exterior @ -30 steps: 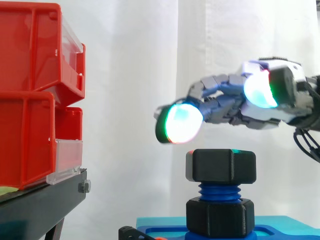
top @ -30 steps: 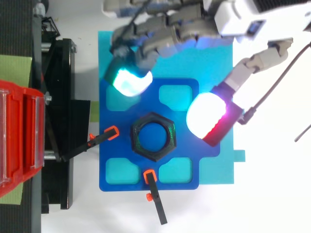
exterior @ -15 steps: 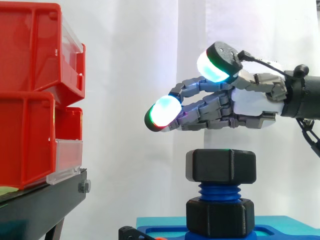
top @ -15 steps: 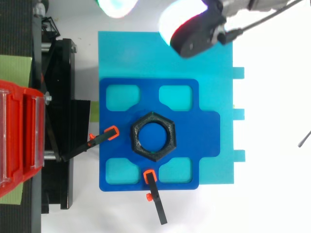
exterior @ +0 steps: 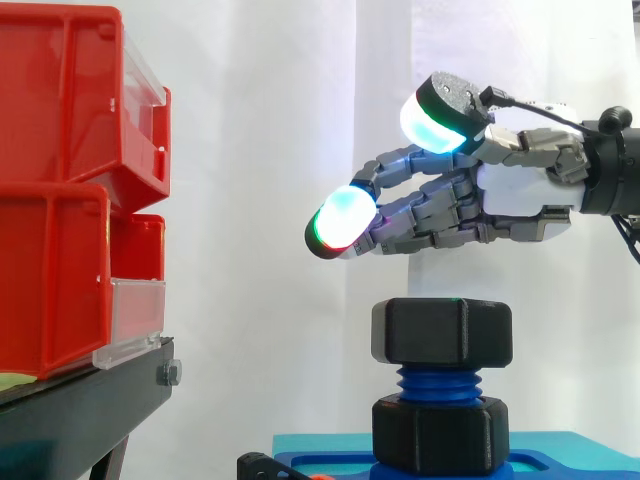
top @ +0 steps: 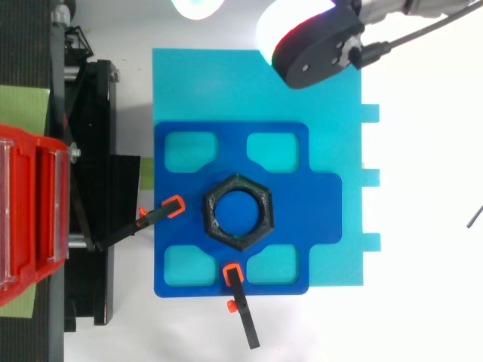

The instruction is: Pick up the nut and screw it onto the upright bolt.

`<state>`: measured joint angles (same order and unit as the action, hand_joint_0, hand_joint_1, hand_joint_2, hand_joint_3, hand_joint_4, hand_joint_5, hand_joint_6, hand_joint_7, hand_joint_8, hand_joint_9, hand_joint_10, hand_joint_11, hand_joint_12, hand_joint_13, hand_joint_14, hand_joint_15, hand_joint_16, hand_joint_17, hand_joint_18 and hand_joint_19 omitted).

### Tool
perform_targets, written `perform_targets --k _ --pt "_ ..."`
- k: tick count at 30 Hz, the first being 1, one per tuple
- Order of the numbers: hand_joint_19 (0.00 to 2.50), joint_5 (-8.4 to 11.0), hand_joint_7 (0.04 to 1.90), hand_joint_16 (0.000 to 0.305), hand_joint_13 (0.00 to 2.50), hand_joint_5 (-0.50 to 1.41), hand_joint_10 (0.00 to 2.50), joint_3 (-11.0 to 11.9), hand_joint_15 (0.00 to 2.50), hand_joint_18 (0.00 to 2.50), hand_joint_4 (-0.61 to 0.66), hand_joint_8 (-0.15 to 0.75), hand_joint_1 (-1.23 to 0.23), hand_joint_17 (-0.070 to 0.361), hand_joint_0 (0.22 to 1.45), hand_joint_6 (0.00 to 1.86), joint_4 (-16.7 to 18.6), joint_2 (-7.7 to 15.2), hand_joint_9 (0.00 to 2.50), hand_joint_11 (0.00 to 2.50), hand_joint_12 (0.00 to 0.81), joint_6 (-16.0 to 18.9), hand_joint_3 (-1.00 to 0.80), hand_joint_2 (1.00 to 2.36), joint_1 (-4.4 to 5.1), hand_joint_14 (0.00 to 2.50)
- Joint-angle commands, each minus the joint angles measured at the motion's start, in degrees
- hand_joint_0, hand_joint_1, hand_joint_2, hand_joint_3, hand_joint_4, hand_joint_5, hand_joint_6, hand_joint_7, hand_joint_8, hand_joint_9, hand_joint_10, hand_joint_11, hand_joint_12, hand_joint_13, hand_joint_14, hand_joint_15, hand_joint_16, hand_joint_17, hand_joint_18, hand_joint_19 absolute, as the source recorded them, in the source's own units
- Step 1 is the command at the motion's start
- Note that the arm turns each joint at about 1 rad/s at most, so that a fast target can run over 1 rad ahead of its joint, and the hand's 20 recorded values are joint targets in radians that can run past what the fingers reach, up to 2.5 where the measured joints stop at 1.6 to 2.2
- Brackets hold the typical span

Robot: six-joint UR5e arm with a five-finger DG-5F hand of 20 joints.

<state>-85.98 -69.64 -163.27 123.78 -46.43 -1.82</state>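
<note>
The black hex nut (exterior: 441, 331) sits on top of the upright blue threaded bolt (exterior: 438, 383), with a second black nut (exterior: 440, 432) lower down at the bolt's foot. From above, the top nut (top: 238, 212) lies at the middle of the dark blue plate (top: 290, 253). My hand (exterior: 515, 190) hovers above and slightly right of the nut, clear of it. Its fingers are stretched out to the left and relaxed, holding nothing. One glowing fingertip (exterior: 345, 220) points left, and the thumb pad (top: 309, 38) shows at the top edge of the top view.
Red bins (exterior: 70, 200) are stacked on a black stand (exterior: 80, 410) at the left. The dark blue plate rests on a cyan base (top: 332, 98). Two black clamps with orange tips (top: 162, 215) (top: 238, 302) hold the plate at its left and front edges.
My hand has risen from above the nut and drawn back toward the top edge of the top view. The nut has stayed on the bolt.
</note>
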Motion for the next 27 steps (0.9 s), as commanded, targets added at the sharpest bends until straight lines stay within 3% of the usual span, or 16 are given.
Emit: perform_targets --k 1,7,10,13,17,19,27 --pt "0.0 0.99 0.72 0.039 0.16 -0.14 0.0 -0.06 0.0 0.0 0.2 0.204 -0.33 0.088 0.47 0.5 0.58 0.06 0.42 0.0 0.294 -0.16 -0.5 1.0 1.38 0.0" --pt "0.0 0.73 0.71 0.039 0.16 -0.14 0.0 -0.06 0.0 0.0 0.2 0.204 -0.32 0.088 0.47 0.5 1.9 0.5 0.42 0.0 0.295 -1.39 -0.5 1.0 3.49 0.0" --pt "0.0 0.82 0.72 0.039 0.16 -0.14 0.0 -0.23 0.0 0.0 0.2 0.204 -0.32 0.088 0.47 0.5 2.87 0.5 0.42 0.0 0.295 -1.74 -0.5 1.0 4.02 0.0" --pt "0.0 0.82 0.72 0.039 0.16 -0.14 0.0 -2.61 0.0 0.0 0.2 0.204 -0.32 0.088 0.47 0.5 6.65 0.5 0.42 0.0 0.295 -2.18 -0.5 1.0 5.34 0.0" --pt "0.0 1.35 0.72 0.039 0.16 -0.14 0.0 -5.16 0.0 0.0 0.2 0.206 -0.31 0.089 0.47 0.5 13.59 0.59 0.42 0.0 0.296 -2.09 -0.5 1.0 6.3 0.0" --pt "0.0 1.35 0.72 0.039 0.16 -0.13 0.0 -5.24 0.0 0.0 0.2 0.206 -0.32 0.088 0.47 0.5 14.73 0.59 0.42 0.0 0.295 -2.18 -0.5 1.0 6.48 0.0" --pt "0.0 1.26 0.72 0.039 0.17 -0.13 0.0 -5.6 0.0 0.0 0.2 0.205 -0.31 0.088 0.48 0.5 14.29 0.59 0.43 0.0 0.294 -3.5 -0.5 1.0 7.54 0.0"
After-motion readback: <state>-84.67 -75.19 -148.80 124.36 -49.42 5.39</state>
